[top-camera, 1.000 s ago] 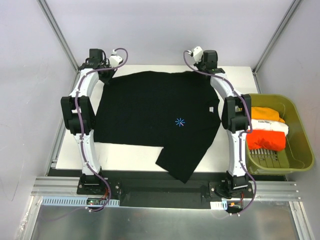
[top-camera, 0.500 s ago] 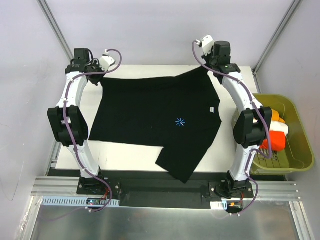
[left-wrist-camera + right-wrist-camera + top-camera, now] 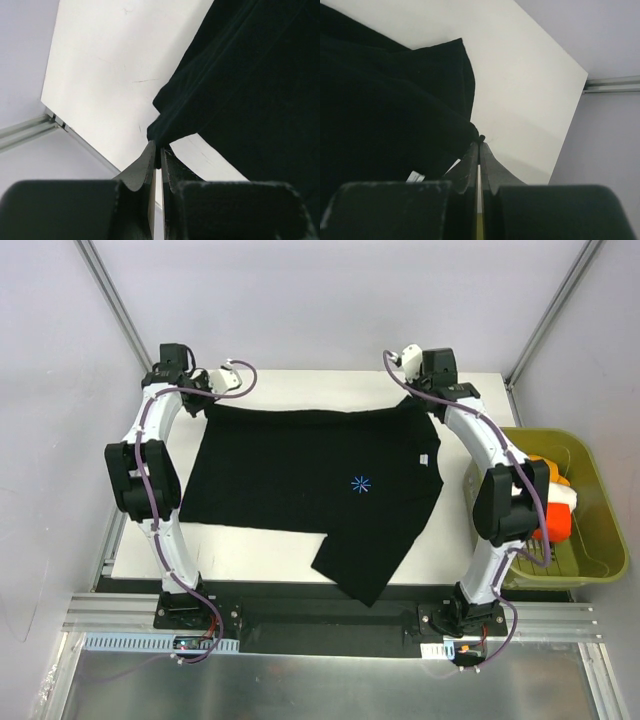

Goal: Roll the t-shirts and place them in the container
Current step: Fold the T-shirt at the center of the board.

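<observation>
A black t-shirt (image 3: 300, 465) with a tiny blue chest mark (image 3: 359, 483) lies spread on the white table (image 3: 250, 550), one part hanging toward the near edge. My left gripper (image 3: 207, 405) is shut on its far left corner, seen pinched in the left wrist view (image 3: 159, 145). My right gripper (image 3: 413, 400) is shut on its far right corner, seen pinched in the right wrist view (image 3: 480, 140). Orange, white and red-orange t-shirts (image 3: 553, 502) lie in the tub, partly hidden by my right arm.
An olive-green plastic tub (image 3: 590, 550) stands off the table's right side. Metal frame posts rise at the far corners. The table's far edge and rail (image 3: 30, 131) lie close behind the left gripper.
Both grippers have pulled the shirt's far corners apart and back, stretching the far edge straight. From the widest spread half a second ago they have come slightly inward and lower.
</observation>
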